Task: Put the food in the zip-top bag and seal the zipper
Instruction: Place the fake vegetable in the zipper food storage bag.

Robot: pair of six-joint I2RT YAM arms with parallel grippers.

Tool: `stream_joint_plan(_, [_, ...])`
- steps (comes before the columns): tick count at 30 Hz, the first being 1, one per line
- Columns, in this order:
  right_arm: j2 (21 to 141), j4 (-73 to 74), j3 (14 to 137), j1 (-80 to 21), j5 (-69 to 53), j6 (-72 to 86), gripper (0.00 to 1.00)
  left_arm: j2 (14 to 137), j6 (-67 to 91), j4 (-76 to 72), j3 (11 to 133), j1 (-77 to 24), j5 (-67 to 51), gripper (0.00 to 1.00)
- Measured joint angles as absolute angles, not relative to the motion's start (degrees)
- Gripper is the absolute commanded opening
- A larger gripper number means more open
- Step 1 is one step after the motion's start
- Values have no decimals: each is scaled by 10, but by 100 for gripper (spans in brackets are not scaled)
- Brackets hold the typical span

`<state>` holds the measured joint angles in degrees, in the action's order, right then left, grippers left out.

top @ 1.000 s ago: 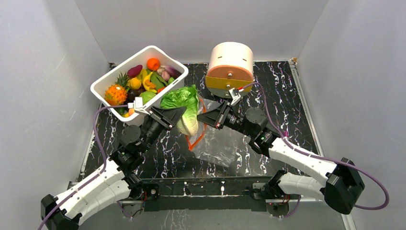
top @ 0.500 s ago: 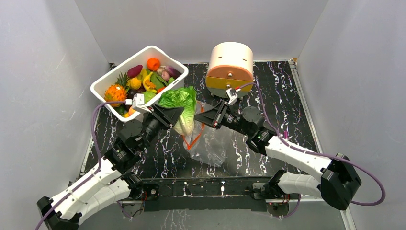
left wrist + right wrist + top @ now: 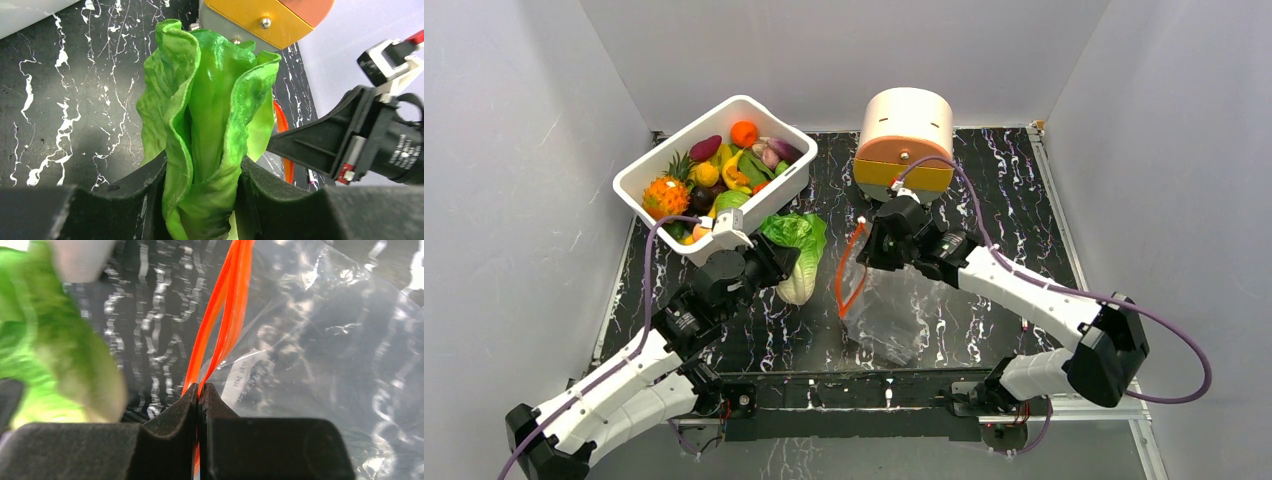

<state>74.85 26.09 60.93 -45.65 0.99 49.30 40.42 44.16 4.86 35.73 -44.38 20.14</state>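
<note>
Left claw (image 3: 202, 172) grips lettuce (image 3: 210, 100), leaves pointing away (right claw (image 3: 199, 395) pinches zipper (image 3: 226, 315), seemingly parallel).

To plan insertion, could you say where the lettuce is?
Top view, left of centre: the lettuce sits in the left end effector, between white tub and bag.
</note>
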Motion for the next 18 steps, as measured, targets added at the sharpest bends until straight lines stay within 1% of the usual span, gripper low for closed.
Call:
stream_joint_plan(2, [764, 313, 615, -456, 40, 474, 0, 408, 443, 52, 355, -444, 200, 14])
stream_joint_plan(5, [769, 353, 620, -457, 63, 453, 0, 407, 446, 51, 357, -444, 186, 14])
stream_joint_plan(10, [755, 346, 626, -458, 48, 427, 0, 398, 472, 38, 377, -444, 150, 14])
stream_joint_plan(13, [726, 291, 618, -459, -2, 421, 0, 381, 490, 31, 392, -444, 137, 14])
stream_joint_plan(18, [659, 127, 559, -460, -128, 452, 0, 352, 505, 52, 442, -444, 128, 15])
